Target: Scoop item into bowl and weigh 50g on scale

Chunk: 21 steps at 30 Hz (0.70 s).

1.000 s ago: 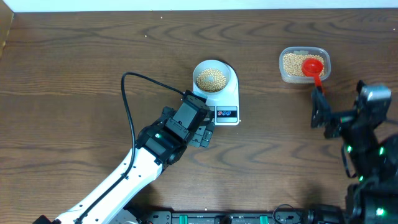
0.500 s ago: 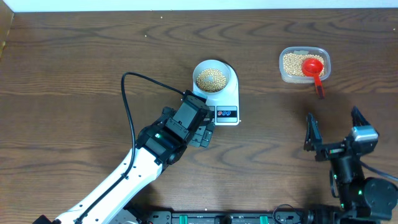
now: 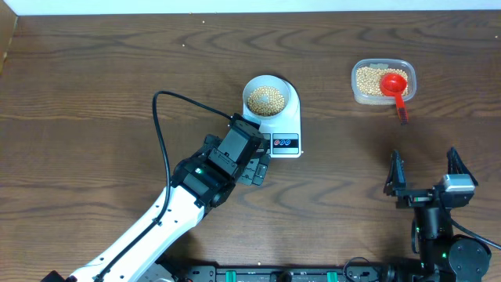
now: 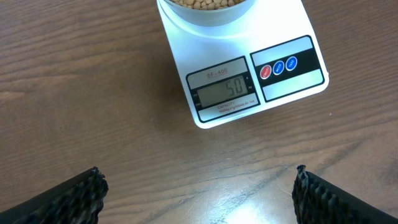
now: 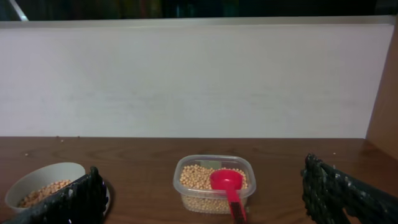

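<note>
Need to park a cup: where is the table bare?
Free: between the flat white digital scale and the clear plastic tub, and all left of the black cable. Crowded: the scale's front, where the left gripper hovers.

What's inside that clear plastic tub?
Tan beans lie in the tub, with a red scoop on them, handle over the rim. Whatever lies under the scoop is hidden.
</note>
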Available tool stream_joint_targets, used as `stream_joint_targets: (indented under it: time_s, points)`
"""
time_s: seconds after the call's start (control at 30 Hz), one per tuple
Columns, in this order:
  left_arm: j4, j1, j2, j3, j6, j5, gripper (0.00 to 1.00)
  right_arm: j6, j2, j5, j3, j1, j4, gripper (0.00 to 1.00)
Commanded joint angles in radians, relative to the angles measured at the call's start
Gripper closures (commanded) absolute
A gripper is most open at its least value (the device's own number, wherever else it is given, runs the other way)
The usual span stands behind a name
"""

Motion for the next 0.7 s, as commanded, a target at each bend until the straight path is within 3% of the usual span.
stream_joint_targets:
  time_s: [0.0, 0.5, 0.67]
  points:
    - [-0.002, 0.0, -0.004, 0.0, -0.006, -0.009, 0.02, -0.004, -0.009, 0.039, -0.028, -0.001, 0.003, 0.01]
    - [-0.002, 0.0, -0.004, 0.0, -0.006, -0.009, 0.02, -0.004, -0.009, 0.052, -0.249, -0.001, 0.224, 0.01]
    - [-0.002, 0.0, -0.004, 0.0, -0.006, -0.009, 0.02, -0.008, -0.009, 0.056, -0.253, -0.001, 0.192, 0.01]
